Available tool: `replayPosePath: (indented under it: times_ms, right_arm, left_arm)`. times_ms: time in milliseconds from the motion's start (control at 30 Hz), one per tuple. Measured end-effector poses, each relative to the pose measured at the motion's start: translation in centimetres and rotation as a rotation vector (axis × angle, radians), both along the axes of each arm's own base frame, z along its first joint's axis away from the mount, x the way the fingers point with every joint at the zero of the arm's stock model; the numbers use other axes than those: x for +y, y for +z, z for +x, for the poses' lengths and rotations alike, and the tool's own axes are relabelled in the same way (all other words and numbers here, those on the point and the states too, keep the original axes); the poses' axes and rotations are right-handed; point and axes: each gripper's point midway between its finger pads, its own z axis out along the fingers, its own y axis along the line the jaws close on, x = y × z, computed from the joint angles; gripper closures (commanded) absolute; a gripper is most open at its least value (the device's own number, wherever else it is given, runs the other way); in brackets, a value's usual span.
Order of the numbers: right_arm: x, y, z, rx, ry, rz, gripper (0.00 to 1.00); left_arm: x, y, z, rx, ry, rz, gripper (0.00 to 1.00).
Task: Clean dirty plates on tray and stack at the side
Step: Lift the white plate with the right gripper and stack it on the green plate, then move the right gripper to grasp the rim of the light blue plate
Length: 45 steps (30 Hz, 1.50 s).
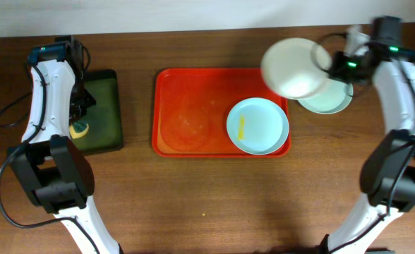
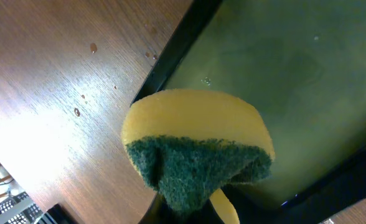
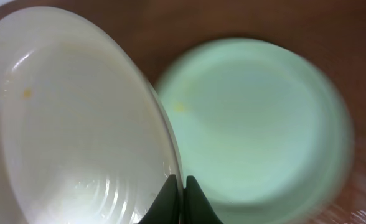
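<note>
My right gripper (image 1: 332, 65) (image 3: 178, 185) is shut on the rim of the cream-white plate (image 1: 294, 67) (image 3: 71, 118) and holds it tilted in the air, partly over a mint plate (image 1: 329, 101) (image 3: 251, 118) that lies on the table right of the red-orange tray (image 1: 186, 116). A pale blue plate (image 1: 257, 125) with a yellow smear lies in the tray's right end. My left gripper (image 1: 78, 121) (image 2: 183, 208) is shut on a yellow and green sponge (image 2: 195, 149) over the dark green tray (image 1: 101, 109) (image 2: 282, 74).
The dark green tray lies at the far left with its rim near the sponge. Water drops (image 2: 89, 74) lie on the wood beside it. The red-orange tray's left half holds faint wet marks. Cables run along the table's left edge.
</note>
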Motion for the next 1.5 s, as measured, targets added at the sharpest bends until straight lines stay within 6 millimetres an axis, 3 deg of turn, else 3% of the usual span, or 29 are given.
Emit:
replayPosePath:
  times_ms: [100,200,233,367,467,567,667,700,733,867,1000,1167,1333,1500]
  right_arm:
    - [-5.7,-3.2,-1.7,0.075,-0.125,0.031,0.95]
    - [-7.9,-5.4,-2.5,0.111,-0.174,0.048,0.94]
    - [-8.6,-6.0,-2.3,0.107,-0.186,0.048,0.77]
    - [-8.7,-5.8,-1.2,0.064,-0.186,0.043,0.43]
    - [-8.0,-5.8,-1.1,0.066,-0.175,0.057,0.35]
    - [-6.3,-5.8,-1.4,0.086,-0.143,0.108,0.35]
    - [-0.5,-4.8,-1.8,0.09,0.019,0.289,0.36]
    - [2.3,-4.2,-1.9,0.074,0.124,0.333,0.36]
    - [4.2,-3.9,-2.0,0.066,0.193,0.354,0.41]
    - [10.9,-5.5,-2.9,0.15,0.396,0.209,0.46]
    - [14.9,-7.2,-4.3,0.252,0.506,0.013,0.45]
    - [16.8,-8.0,-4.2,0.268,0.564,-0.179,0.41]
    - [15.9,-8.2,-3.5,0.259,0.551,-0.271,0.4]
    - [15.9,-9.8,-5.1,0.342,0.565,-0.245,0.48]
  left_arm:
    - [0.0,0.0,0.1,-0.002,0.0,0.0,1.0]
    - [-0.1,0.0,0.1,-0.004,0.0,-0.004,1.0]
    - [-0.1,0.0,0.2,-0.007,0.0,-0.005,1.0]
    - [-0.1,-0.1,0.2,-0.01,0.0,-0.006,1.0]
    - [-0.1,-0.1,0.2,-0.01,0.0,-0.007,1.0]
    - [-0.1,-0.1,0.2,-0.01,0.0,-0.007,1.0]
    - [-0.1,-0.1,0.2,-0.01,0.0,-0.007,1.0]
    - [-0.1,-0.1,0.2,-0.011,0.0,-0.007,1.0]
    - [-0.1,-0.1,0.2,-0.011,0.0,-0.007,1.0]
    - [-0.1,-0.1,0.2,-0.01,0.001,-0.01,1.0]
    - [-0.1,-0.1,0.2,-0.01,0.001,-0.01,1.0]
    - [-0.2,-0.1,0.2,-0.01,0.001,-0.01,1.0]
    - [-0.2,-0.1,0.1,-0.007,0.001,-0.01,1.0]
    - [-0.2,-0.1,0.1,-0.007,0.001,-0.01,1.0]
